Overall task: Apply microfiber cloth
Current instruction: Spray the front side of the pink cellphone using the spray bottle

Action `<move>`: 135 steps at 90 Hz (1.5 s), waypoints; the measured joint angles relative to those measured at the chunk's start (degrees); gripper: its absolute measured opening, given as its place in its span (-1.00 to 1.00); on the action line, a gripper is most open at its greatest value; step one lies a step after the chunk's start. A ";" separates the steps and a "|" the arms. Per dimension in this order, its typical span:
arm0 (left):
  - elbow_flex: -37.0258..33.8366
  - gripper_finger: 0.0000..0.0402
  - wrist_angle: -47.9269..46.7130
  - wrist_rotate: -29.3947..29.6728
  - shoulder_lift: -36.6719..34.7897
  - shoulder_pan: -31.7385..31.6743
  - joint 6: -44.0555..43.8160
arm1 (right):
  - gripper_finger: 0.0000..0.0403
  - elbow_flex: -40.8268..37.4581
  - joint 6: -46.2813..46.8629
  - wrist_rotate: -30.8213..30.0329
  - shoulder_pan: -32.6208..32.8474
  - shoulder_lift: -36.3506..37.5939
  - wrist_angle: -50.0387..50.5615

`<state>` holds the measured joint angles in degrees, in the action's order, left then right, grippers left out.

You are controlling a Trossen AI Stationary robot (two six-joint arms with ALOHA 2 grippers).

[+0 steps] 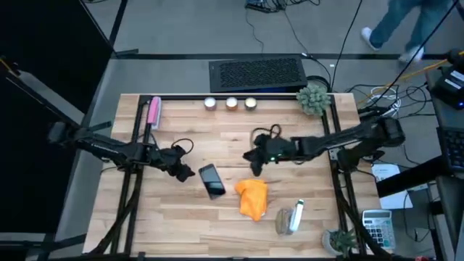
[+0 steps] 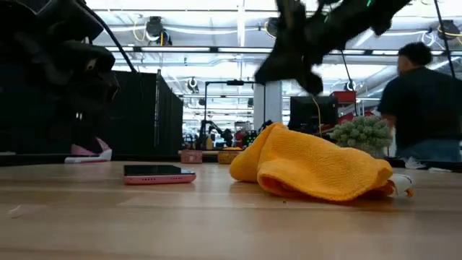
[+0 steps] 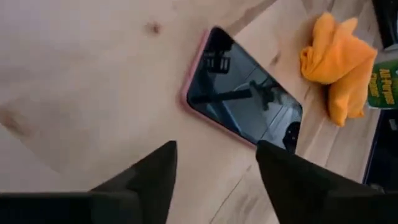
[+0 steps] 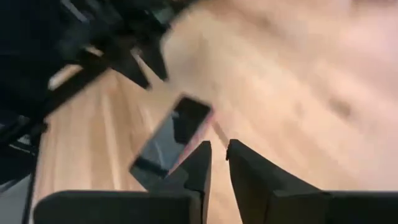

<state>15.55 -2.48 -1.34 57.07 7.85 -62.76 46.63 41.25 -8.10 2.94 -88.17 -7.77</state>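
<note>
Microfiber cloth (image 1: 253, 198) lies bunched on the wooden table (image 1: 188, 217), front-centre, loose, not held by either arm. Phone (image 1: 212, 180) sits flat just left of it, screen up, pink case edge visible. High view shows the whole layout: left gripper (image 1: 184, 172) just left of the phone, right gripper (image 1: 256, 161) above the cloth's back edge, toward the table's middle. High view also shows a spray bottle (image 1: 296, 215) lying on its side right of the cloth, a pink flat thing (image 1: 154, 111) at the back-left, three small round lights (image 1: 231, 103) along the back edge, a small potted plant (image 1: 313, 99) at back-right. Low view shows what the top-down one can't: the cloth (image 2: 310, 167) is a tall folded heap resting on the table, and the right gripper (image 2: 292, 61) hangs clear above it, not touching; a person (image 2: 422, 108) stands in the room behind. Phone (image 2: 159, 173) lies a little apart from the cloth here. Left wrist view gives the finger state: left fingers (image 3: 149, 177) spread wide, nothing between them, phone (image 3: 244, 99) ahead, cloth (image 3: 339, 62) beyond it beside the bottle label (image 3: 384, 81). Right wrist view: right fingers (image 4: 198, 168) nearly together, narrow gap, holding nothing, phone (image 4: 171, 140) beyond them; the view is blurred.
</note>
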 joint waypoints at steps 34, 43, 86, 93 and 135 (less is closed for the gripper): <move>0.00 0.09 12.27 0.06 12.29 3.62 -2.98 | -0.83 2.96 11.07 7.51 0.02 -21.30 -20.58; 0.00 0.09 16.58 0.07 15.50 4.33 -3.00 | -0.95 6.51 10.78 8.59 0.02 -24.88 -20.36; 1.12 0.09 22.34 3.43 22.15 4.88 -4.62 | -1.00 23.13 9.12 10.18 0.50 -34.09 -2.35; 1.64 0.09 22.23 3.78 23.26 4.88 -4.68 | -1.00 25.82 8.55 11.51 0.54 -35.52 0.32; 6.05 -0.02 25.33 7.20 29.41 5.10 -1.24 | -1.00 28.94 7.46 12.41 1.09 -37.37 0.56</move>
<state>21.61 22.85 5.85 86.48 12.95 -64.00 75.57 48.71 4.31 4.03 -125.55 -7.21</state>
